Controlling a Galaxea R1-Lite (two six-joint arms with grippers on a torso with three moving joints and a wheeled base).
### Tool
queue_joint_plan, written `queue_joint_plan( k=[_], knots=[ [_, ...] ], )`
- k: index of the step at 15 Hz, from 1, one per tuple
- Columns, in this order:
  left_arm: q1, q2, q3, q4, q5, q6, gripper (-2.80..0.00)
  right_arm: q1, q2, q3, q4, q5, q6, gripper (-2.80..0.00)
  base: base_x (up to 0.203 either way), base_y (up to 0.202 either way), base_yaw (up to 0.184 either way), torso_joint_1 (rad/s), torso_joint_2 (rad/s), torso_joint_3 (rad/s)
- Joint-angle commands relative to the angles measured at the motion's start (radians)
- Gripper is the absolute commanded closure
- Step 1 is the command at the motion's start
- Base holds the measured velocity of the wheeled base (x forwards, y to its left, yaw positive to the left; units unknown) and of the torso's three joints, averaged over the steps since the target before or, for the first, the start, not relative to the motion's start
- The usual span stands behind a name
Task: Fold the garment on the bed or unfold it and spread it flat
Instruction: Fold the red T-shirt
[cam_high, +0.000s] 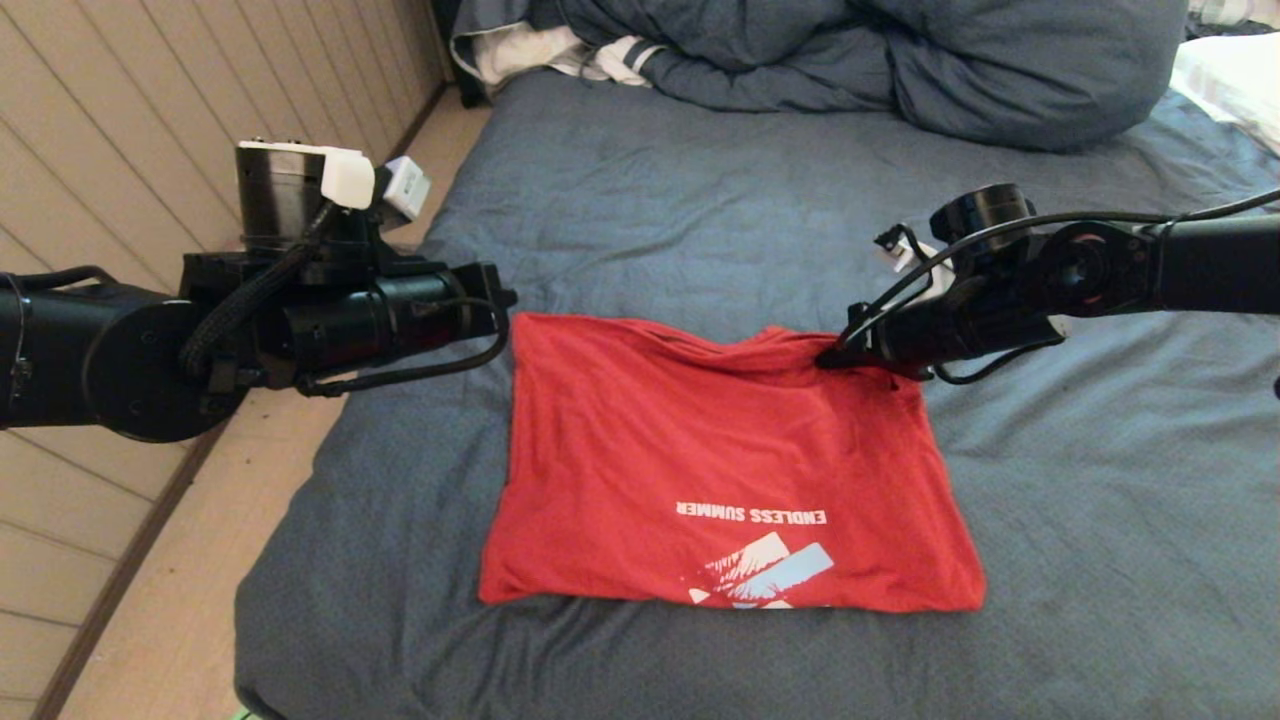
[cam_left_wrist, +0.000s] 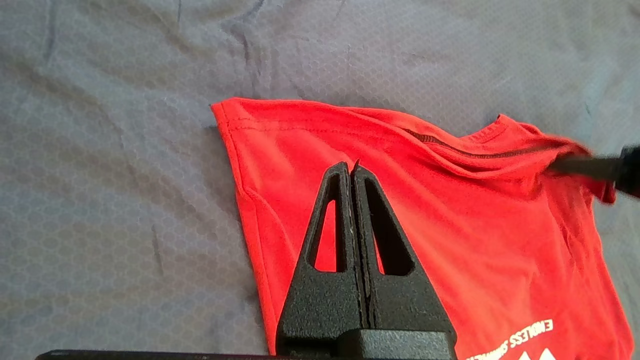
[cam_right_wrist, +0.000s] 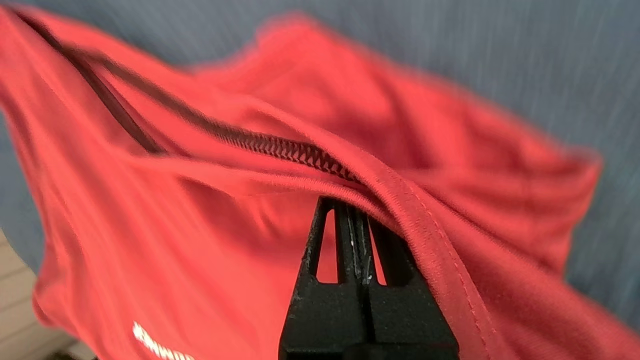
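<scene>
Right pincer (cam_right_wrist: 356, 210) pinches the shirt's (cam_high: 720, 450) far right edge on the bed (cam_high: 1100, 520); left pincer (cam_left_wrist: 352, 170) hangs closed, empty, above its far left corner.

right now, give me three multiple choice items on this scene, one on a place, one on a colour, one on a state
1. Where does the right gripper grip the red short-sleeved T-shirt on the slate-blue sheeted bed?
A. its far right corner
B. its near left corner
C. on the print

2. What colour is the shirt's lettering?
A. yellow
B. white
C. black

3. How do the jaws of the left gripper stand?
A. wide open
B. shut, above the shirt
C. half open

Answers:
1 A: the cloth rises in folds to the shut jaws at that corner.
2 B: ENDLESS SUMMER reads white on red.
3 B: the left wrist view shows the jaws pressed together over the cloth.
</scene>
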Motion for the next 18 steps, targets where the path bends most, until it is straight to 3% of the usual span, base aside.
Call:
queue_joint_plan(
  k=[1,5,11,14,16,18],
  knots=[
    [-0.001,0.005,0.001,-0.007,0.0,-0.002,0.0,-0.002,0.039,-0.076,0.003,0.001,0.003,0.0,0.0,0.0,0.0,0.0,0.0,0.0],
    [0.0,0.001,0.001,-0.011,-0.003,-0.004,0.0,-0.006,0.133,-0.219,-0.002,-0.07,0.008,0.0,0.0,0.0,0.0,0.0,0.0,0.0],
    [0.0,-0.008,0.004,-0.011,-0.003,-0.007,0.0,-0.047,0.122,-0.207,-0.045,-0.089,0.025,0.0,0.0,0.0,0.0,0.0,0.0,0.0],
    [0.0,-0.034,0.0,0.004,-0.006,-0.014,0.0,-0.065,0.034,-0.197,-0.04,-0.089,0.079,0.0,0.0,0.0,0.0,0.0,0.0,0.0],
    [0.003,-0.094,-0.001,0.084,-0.041,-0.04,0.0,-0.091,-0.045,-0.158,-0.019,-0.089,0.103,0.0,0.0,0.0,0.0,0.0,0.0,0.0],
    [0.026,-0.159,-0.007,0.21,-0.132,-0.067,0.0,-0.119,-0.12,-0.096,0.043,-0.09,0.088,0.0,0.0,0.0,0.0,0.0,0.0,0.0]
  ],
)
